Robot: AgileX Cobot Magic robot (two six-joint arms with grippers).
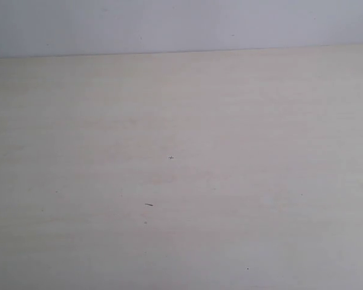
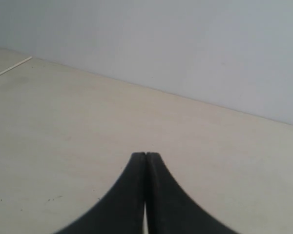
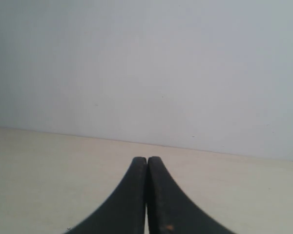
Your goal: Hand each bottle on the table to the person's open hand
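No bottle shows in any view, and no human hand either. The pale beige table (image 1: pixel 230 181) fills the exterior view, bare except for a few tiny dark specks (image 1: pixel 149 205). Neither arm appears in that view. In the left wrist view my left gripper (image 2: pixel 145 155) is shut, its black fingertips pressed together with nothing between them, above the table (image 2: pixel 63 122). In the right wrist view my right gripper (image 3: pixel 147 159) is likewise shut on nothing, hovering over the table (image 3: pixel 49 165).
A plain grey-white wall (image 1: pixel 181 24) rises behind the table's far edge. It also backs both wrist views as the wall (image 2: pixel 185 44) and the wall (image 3: pixel 146 63). A thin pale strip (image 2: pixel 10 68) lies near the table's edge in the left wrist view.
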